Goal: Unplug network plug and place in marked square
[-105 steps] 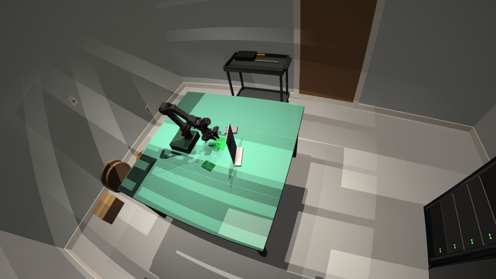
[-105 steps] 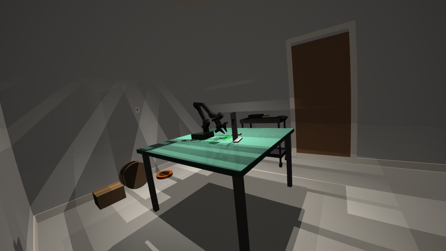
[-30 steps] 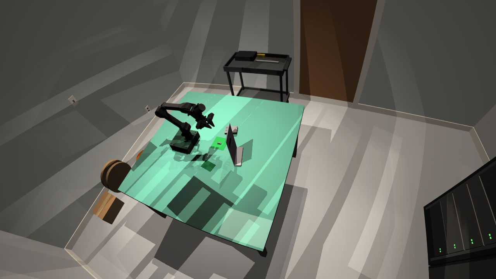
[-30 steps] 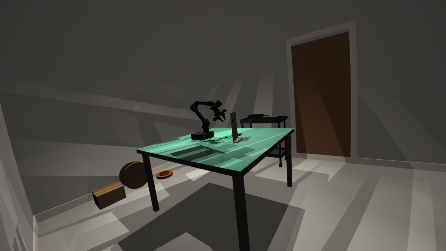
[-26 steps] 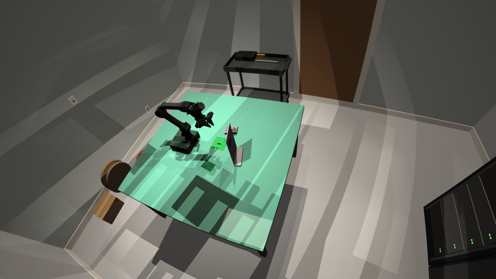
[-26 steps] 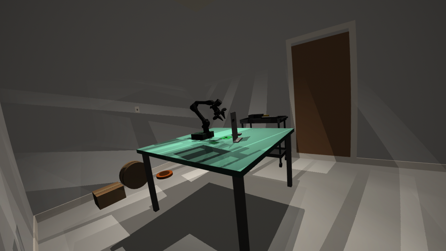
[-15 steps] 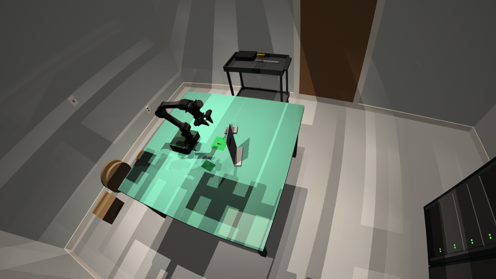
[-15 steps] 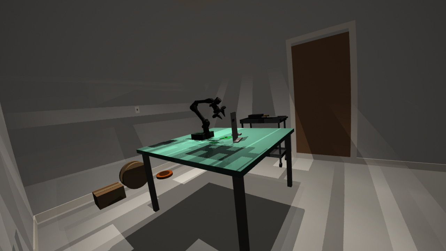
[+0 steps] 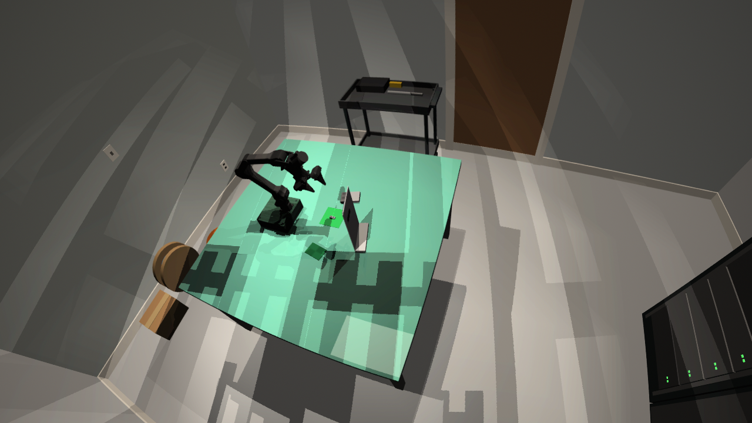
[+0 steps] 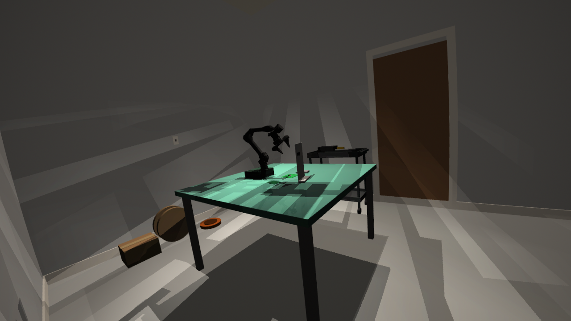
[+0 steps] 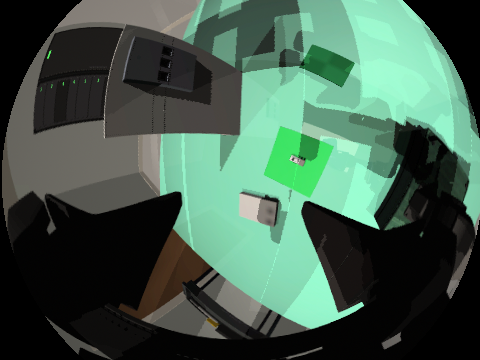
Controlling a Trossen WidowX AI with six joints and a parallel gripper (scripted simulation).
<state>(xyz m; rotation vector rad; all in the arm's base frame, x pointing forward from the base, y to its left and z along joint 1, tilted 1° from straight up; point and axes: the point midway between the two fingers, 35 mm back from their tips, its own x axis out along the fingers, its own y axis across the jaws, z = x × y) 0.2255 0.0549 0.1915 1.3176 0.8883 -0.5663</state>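
Note:
The small pale plug [image 9: 332,217] [image 11: 300,160] lies on the table inside the bright green marked square [image 9: 336,224] [image 11: 281,140], near its middle. My gripper [image 9: 319,187] [image 10: 285,149] [image 11: 244,203] is wide open and empty, high above the table and on the arm's side of the panel. Its fingers touch nothing. The upright grey panel [image 9: 349,221] [image 10: 299,163] [image 11: 220,112] stands beside the square. Its raised socket block [image 11: 137,65] shows three dark openings in the wrist view, with no plug in them. The plug's tab is too small to make out.
A flat white block [image 9: 356,196] [image 11: 250,206] lies on the table [image 9: 389,210] [image 10: 247,199] near the panel's far end. A dark green patch [image 9: 315,251] [image 10: 274,182] [image 11: 328,65] lies on the square's other side. A black cart [image 9: 362,104] stands beyond the table.

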